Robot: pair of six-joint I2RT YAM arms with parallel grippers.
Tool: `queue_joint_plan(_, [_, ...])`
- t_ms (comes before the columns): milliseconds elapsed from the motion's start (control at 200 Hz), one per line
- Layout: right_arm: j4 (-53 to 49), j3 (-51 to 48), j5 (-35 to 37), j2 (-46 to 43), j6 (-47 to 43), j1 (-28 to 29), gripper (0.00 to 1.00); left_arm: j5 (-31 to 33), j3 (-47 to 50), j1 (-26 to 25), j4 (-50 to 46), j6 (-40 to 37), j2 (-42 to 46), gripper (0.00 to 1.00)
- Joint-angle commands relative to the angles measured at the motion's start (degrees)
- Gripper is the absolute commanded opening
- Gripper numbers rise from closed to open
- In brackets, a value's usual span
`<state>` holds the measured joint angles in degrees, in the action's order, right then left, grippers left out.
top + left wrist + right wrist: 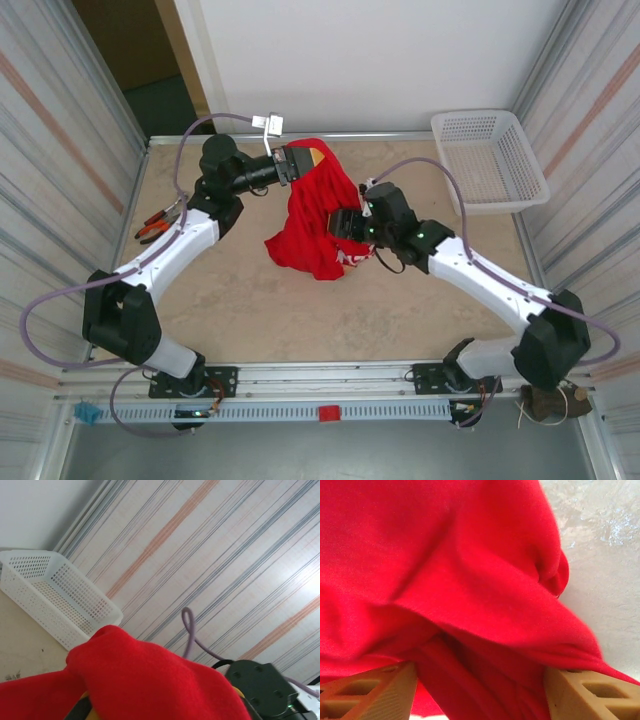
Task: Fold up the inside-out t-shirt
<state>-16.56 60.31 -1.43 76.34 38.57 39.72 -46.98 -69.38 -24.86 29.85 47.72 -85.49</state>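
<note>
T-shirt [315,215] hangs bunched over mid-worktop [250,300] from the left end effector [305,158], which is pinched shut on its top edge. Left wrist view: red cloth drapes over that pinch, and a thin bite could slip. Right wrist view: the right end effector [480,685] stands wide, and the folds between its fingers [370,692] could snag.

Table [240,300]: beige mottled top, metal rails along the edges. On it:
- white lattice basket [490,160], far right corner
- pliers [158,222] with red-orange handles, left edge, well apart from the basket
- red shirt [310,240], bunched, lower folds resting near the middle, upper part raised off the surface
</note>
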Motion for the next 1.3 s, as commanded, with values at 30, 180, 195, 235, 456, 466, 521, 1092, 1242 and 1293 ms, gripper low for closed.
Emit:
queue_joint_plan(30, [3.68,5.11,-0.94,5.10,-2.10,-1.59,0.49,-0.31,-1.71,-0.36,3.04,2.13,0.61,0.00])
queue_joint_plan(180, [3.80,6.85,-6.29,4.45,-3.38,-4.20,0.00,5.00,0.36,1.45,2.42,4.69,0.32,0.00])
queue_joint_plan(195, [3.70,6.90,-6.57,3.78,-3.63,-4.36,0.00,5.95,0.65,1.86,1.96,4.91,0.37,0.00])
queue_joint_plan(235, [3.15,7.26,-7.63,1.82,-4.24,-5.08,0.00,8.32,1.52,3.07,0.52,5.69,0.39,0.00])
queue_joint_plan(456, [-1.71,13.11,-12.00,-8.77,-6.80,-8.82,0.00,13.24,4.53,9.45,-4.51,8.53,-2.93,0.05])
queue_joint_plan(466, [-1.79,13.35,-12.12,-9.04,-6.83,-8.95,0.00,13.30,4.54,9.65,-4.81,8.53,-3.08,0.09])
queue_joint_plan(521, [-1.79,14.73,-14.49,-9.87,-6.56,-10.46,0.00,12.82,5.06,10.69,-5.11,8.29,-3.85,0.35])
queue_joint_plan(1092, [-3.00,20.21,-34.30,-3.24,-7.07,-16.83,0.00,29.23,4.26,-2.76,-36.15,-29.78,14.49,0.70])
queue_joint_plan(1242, [-0.97,20.63,-37.16,-3.28,-4.61,-16.87,0.00,35.53,7.16,-8.53,-32.98,-29.71,13.50,0.70])
queue_joint_plan(1293, [0.15,20.55,-38.26,-3.44,-3.35,-16.80,0.00,36.44,7.66,-9.54,-32.16,-29.58,12.63,0.71])
